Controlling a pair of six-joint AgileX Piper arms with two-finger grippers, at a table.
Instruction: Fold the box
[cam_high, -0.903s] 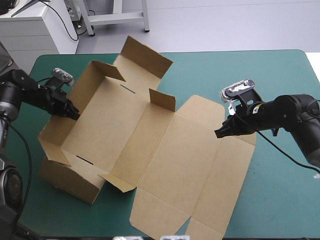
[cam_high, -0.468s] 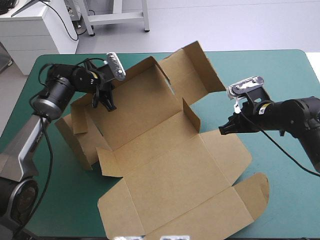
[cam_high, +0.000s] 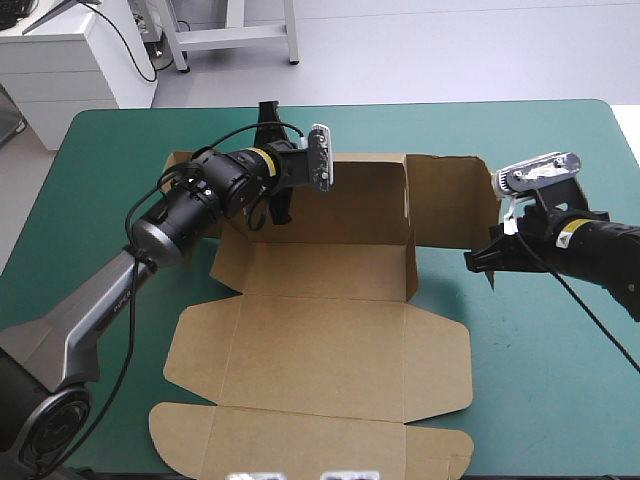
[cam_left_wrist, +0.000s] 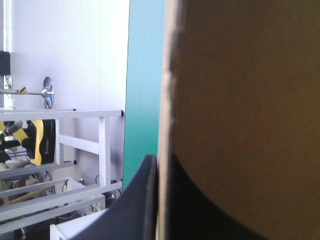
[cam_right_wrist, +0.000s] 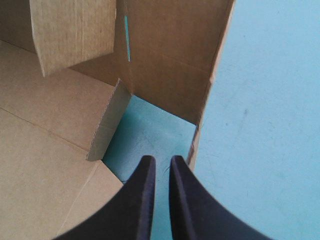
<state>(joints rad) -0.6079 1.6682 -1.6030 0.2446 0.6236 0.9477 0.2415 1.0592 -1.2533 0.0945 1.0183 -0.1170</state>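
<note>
Box (cam_high: 320, 350) lies mid-table (cam_high: 540, 400): brown sheet, part formed, far wall (cam_high: 365, 205) upright, lid panels flat toward the near edge. My left gripper (cam_left_wrist: 159, 161) pinches that wall. My right gripper (cam_right_wrist: 161, 162), nearly closed and empty, sits just outside the box's right end.

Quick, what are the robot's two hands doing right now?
Left hand: closed on a wall of the box.
Right hand: nearly closed, holding nothing; the box is beside it.
</note>
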